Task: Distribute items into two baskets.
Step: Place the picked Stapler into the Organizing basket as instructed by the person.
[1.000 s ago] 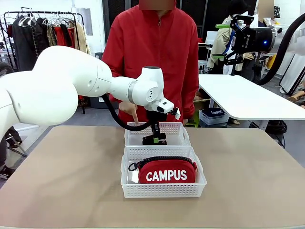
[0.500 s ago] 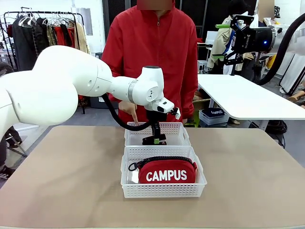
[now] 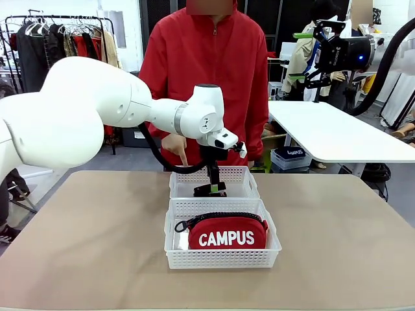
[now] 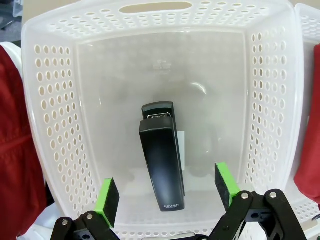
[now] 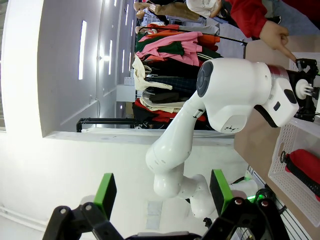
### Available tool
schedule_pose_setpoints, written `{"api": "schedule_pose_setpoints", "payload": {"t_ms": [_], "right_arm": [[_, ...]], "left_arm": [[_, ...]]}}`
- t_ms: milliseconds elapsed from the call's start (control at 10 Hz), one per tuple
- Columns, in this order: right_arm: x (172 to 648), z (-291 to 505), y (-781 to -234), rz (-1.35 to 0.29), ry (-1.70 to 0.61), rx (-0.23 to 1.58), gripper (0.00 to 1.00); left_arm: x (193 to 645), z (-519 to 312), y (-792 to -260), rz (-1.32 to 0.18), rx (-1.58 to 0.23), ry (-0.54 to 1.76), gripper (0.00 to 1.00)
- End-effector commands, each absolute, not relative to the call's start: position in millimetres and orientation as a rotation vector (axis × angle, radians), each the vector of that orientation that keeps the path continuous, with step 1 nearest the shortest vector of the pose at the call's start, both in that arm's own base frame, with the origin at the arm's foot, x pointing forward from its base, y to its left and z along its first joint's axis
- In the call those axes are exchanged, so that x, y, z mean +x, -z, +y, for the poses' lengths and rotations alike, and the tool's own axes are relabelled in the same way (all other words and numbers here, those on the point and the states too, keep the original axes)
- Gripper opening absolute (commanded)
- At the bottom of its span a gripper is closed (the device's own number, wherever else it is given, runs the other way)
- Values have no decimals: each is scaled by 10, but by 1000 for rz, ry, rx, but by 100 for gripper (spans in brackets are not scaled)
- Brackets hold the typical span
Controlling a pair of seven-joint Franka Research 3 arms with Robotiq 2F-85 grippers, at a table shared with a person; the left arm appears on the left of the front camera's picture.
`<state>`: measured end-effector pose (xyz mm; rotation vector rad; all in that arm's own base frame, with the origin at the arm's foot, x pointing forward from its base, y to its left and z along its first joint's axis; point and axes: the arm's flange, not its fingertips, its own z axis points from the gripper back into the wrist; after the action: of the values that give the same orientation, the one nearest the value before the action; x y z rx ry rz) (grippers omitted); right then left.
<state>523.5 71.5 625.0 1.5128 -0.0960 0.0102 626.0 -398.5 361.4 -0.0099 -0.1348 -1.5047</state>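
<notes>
The stapler (image 4: 161, 159) lies flat on the floor of the far basket (image 3: 241, 176), loose, with the left gripper (image 4: 167, 192) poised right above it, jaws spread wide and both green pads (image 4: 108, 200) clear of its sides. In the near basket (image 3: 222, 258), touching the far one, the red pouch (image 3: 225, 234) sits with its "CAMPUS" lettering facing the robot. The left arm (image 3: 117, 110) reaches in over the table (image 3: 84, 246) from the left. Behind the baskets a person in a red jacket points a finger down with one hand (image 3: 175, 146) by the far basket's corner. The right gripper (image 5: 161, 197) is held up high, away from the table, jaws open and empty.
</notes>
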Motion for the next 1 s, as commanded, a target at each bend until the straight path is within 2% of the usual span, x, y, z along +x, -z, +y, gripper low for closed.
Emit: {"api": "schedule_pose_setpoints", "payload": {"t_ms": [0,900], "right_arm": [[5226,724,-6288,-88,0,1521,100],[5226,724,-6288,-88,0,1521,100]], "left_arm": [[6205,-3981,-3690,-116,27,1504,100],[6177,-4033,-3862,-140,17,1510,100]]}}
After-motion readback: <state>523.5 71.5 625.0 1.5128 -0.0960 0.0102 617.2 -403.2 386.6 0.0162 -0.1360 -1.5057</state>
